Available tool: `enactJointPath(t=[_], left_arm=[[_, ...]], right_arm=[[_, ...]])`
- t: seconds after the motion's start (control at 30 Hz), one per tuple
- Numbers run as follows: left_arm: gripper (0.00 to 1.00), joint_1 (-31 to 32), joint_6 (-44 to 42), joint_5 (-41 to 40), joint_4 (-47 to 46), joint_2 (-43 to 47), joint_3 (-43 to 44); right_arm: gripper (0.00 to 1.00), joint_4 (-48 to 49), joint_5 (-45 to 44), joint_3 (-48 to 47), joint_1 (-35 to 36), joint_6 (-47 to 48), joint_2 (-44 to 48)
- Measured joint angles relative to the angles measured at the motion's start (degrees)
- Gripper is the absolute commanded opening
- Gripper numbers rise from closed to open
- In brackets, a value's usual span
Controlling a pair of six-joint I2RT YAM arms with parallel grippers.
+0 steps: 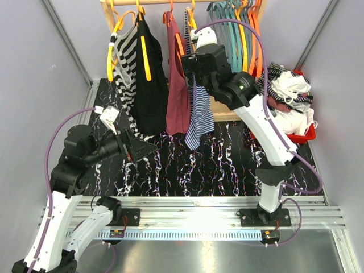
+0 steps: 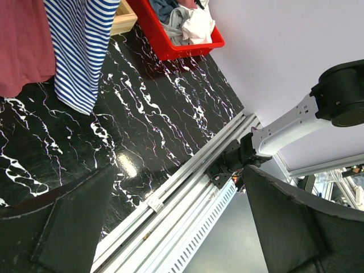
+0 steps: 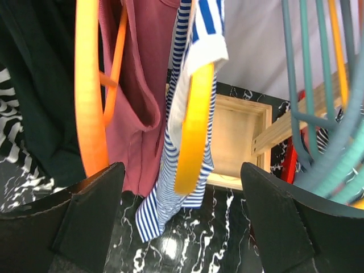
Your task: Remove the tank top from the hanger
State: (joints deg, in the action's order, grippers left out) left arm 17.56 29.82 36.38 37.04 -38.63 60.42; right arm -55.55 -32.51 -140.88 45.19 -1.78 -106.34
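The blue-and-white striped tank top (image 1: 199,114) is hanging on a yellow hanger (image 3: 193,131) from the wooden rack (image 1: 227,116) along the far edge of the tabletop (image 1: 216,165), about midway across. Its hem is dangling just above the black marbled surface.

We are holding the right tool (image 3: 182,165) up at the hanger. Its fingers (image 3: 96,199) are spreading wide and gripping nothing. In the right wrist view the yellow hanger and the striped strap are showing between them, but we cannot tell whether anything is touching.

Just left of the striped top a maroon tank top (image 1: 177,102) is hanging on an orange hanger (image 3: 91,85). Further left, a black garment (image 1: 149,85) and a black-and-white striped one (image 1: 126,62) are hanging too. To the right, a bunch of bare teal hangers (image 1: 227,23) is crowding the rail.

We are keeping the left tool (image 2: 179,182) high above the tabletop, left of centre, beside the hem of the black garment. Its fingers are also spreading wide, with nothing between them.

A red bin (image 1: 301,133) heaped with clothes is sitting in the far right corner.
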Motion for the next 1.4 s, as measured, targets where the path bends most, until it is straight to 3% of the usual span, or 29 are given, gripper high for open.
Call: enactJointPath(t=[0.27,0.47,0.57,0.6,0.73,0.97,1.4], left_arm=[[0.99,0.0,-0.26,-0.55,0.79,0.63,0.0],[0.99,0.0,-0.5,-0.66,0.81,0.79,0.0],[0.99,0.0,-0.55,-0.85,0.81,1.03,-0.02],[0.99,0.0,-0.61,-0.87,0.81,1.18,-0.02],[0.99,0.0,-0.79,-1.01,0.83,1.4,-0.02],[0.99,0.0,-0.79,-1.4,0.79,1.44,-0.02],[0.99,0.0,-0.68,-2.89,0.59,1.66,0.0]], right_arm=[[0.76,3.48,-0.35,-2.75,-3.87,-0.39,-4.35],[0.66,5.07,5.11,-3.54,-9.29,-1.88,-5.11],[0.37,5.25,9.7,-3.54,-11.67,-2.36,-5.27],[0.21,5.27,10.95,-3.54,-12.24,-2.75,-5.27],[0.0,5.55,15.96,-3.54,-13.05,-3.56,-5.27],[0.0,8.59,21.16,-0.09,-13.22,-3.61,-3.89],[0.0,22.6,21.03,14.93,-13.64,-2.64,7.87]])
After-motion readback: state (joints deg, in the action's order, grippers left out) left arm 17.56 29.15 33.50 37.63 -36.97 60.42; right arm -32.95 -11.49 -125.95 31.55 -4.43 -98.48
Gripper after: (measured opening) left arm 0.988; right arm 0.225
